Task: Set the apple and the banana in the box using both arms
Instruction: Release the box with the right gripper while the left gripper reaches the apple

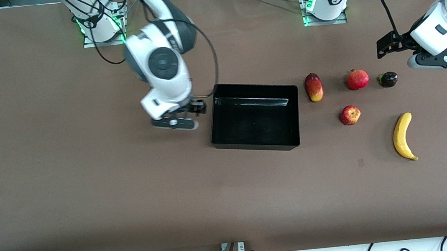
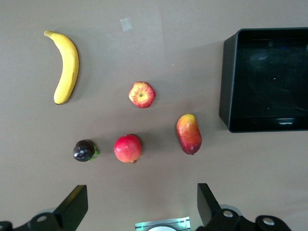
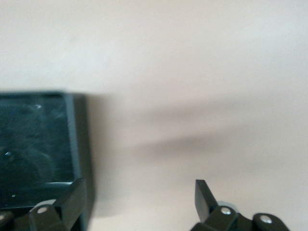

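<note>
The apple (image 1: 350,115) lies on the table between the box (image 1: 251,88) and the banana (image 1: 403,136). The banana lies nearer to the front camera, toward the left arm's end. The box is empty. My left gripper (image 1: 441,60) hangs open and empty, high over the table near the dark fruit. Its wrist view shows the apple (image 2: 142,94), the banana (image 2: 66,66) and the box (image 2: 226,77) beyond its open gripper (image 2: 142,192). My right gripper (image 1: 177,122) is open and empty over the table, beside the box's wall at the right arm's end. The right wrist view shows that gripper (image 3: 139,187) and the box (image 3: 79,139).
A red-yellow mango (image 1: 314,87), a red pomegranate (image 1: 358,79) and a small dark fruit (image 1: 388,79) lie in a row, farther from the front camera than the apple. The arm bases stand along the table's back edge. A small tape mark (image 1: 360,162) is near the banana.
</note>
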Robot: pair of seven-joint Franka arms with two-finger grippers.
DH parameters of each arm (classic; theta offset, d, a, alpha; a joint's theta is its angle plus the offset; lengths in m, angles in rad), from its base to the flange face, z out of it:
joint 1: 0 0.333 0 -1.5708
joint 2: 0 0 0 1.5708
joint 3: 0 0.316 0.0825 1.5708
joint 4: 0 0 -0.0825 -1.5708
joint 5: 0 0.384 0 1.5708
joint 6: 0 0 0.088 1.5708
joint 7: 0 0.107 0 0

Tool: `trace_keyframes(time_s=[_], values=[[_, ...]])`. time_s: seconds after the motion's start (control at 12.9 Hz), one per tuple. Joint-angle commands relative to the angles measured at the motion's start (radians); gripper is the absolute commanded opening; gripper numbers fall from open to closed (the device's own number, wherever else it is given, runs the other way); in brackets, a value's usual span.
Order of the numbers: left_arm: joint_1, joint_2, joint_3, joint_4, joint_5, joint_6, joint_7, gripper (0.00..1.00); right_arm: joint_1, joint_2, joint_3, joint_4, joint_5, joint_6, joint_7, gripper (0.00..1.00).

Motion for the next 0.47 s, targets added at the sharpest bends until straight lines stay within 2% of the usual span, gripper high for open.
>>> trace_keyframes(time_s=[0.0,0.16,0.39], values=[[-0.014,0.092,-0.006,0.060,0.072,-0.026,-0.003,1.00,0.006,-0.075,-0.131,-0.027,0.012,-0.093,-0.167,1.00],[-0.003,0.112,-0.003,0.064,0.084,-0.020,0.009,1.00,0.006,-0.110,-0.240,-0.027,0.016,-0.111,-0.297,1.00],[-0.015,0.224,-0.004,0.109,0.108,-0.010,0.011,1.00,0.005,-0.170,-0.390,-0.019,0.012,-0.235,-0.532,1.00]])
